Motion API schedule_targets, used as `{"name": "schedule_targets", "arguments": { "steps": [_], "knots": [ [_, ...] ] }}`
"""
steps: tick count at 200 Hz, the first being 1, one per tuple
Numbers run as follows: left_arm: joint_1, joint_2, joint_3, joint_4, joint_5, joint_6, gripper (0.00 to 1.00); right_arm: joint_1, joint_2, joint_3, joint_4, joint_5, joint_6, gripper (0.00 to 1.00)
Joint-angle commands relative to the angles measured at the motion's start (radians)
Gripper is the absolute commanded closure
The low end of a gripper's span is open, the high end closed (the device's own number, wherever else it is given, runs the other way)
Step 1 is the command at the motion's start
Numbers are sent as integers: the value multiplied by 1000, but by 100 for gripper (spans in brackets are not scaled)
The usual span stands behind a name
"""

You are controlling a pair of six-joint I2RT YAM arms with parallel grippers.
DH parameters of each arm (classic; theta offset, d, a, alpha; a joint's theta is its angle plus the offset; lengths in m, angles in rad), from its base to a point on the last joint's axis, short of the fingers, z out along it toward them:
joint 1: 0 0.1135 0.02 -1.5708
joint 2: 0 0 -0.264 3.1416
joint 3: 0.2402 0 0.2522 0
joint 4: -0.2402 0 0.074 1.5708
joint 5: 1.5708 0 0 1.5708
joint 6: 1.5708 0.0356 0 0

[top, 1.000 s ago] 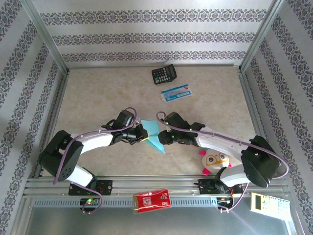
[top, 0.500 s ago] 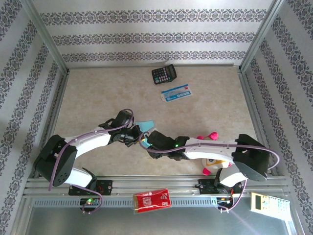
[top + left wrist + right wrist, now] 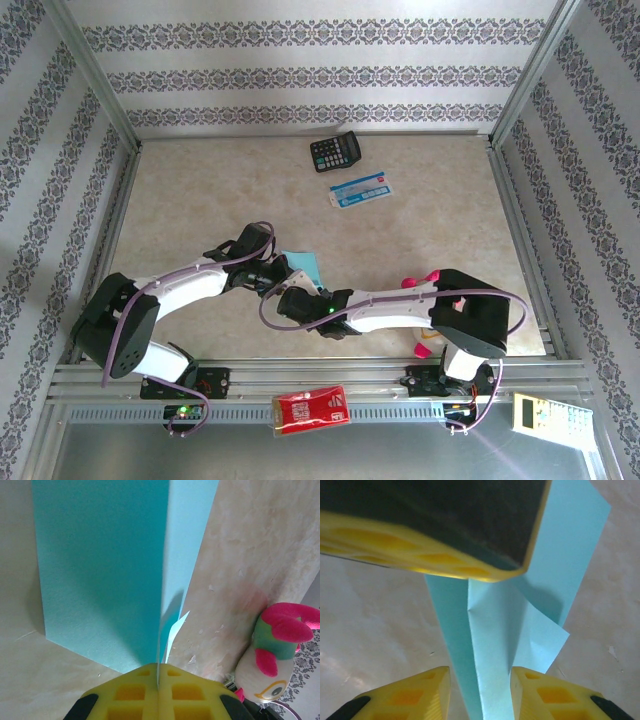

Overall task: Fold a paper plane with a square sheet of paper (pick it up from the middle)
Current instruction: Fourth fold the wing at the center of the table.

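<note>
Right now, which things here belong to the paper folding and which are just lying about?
In the job: turquoise paper, pinched by the left hand; right hand, open around its fold.
Lying about: black calculator, blue-and-white card, plush toy, red packet.

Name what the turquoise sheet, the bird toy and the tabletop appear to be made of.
The turquoise sheet looks like thin matte paper: it holds sharp creases. The bird toy seems plush fabric, by its fuzzy surface. The tabletop is smooth, marbled beige, perhaps laminate.
</note>
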Motion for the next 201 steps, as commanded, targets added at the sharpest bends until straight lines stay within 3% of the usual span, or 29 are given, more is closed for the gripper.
{"name": "schedule_targets", "arguments": {
  "steps": [1, 201],
  "knots": [
    [1, 12, 24, -50, 26, -2, 100, 15, 34, 30, -56, 80, 30, 64],
    [8, 36, 14, -57, 38, 33, 100, 51, 73, 62, -111, 97, 82, 73]
  ]
}}
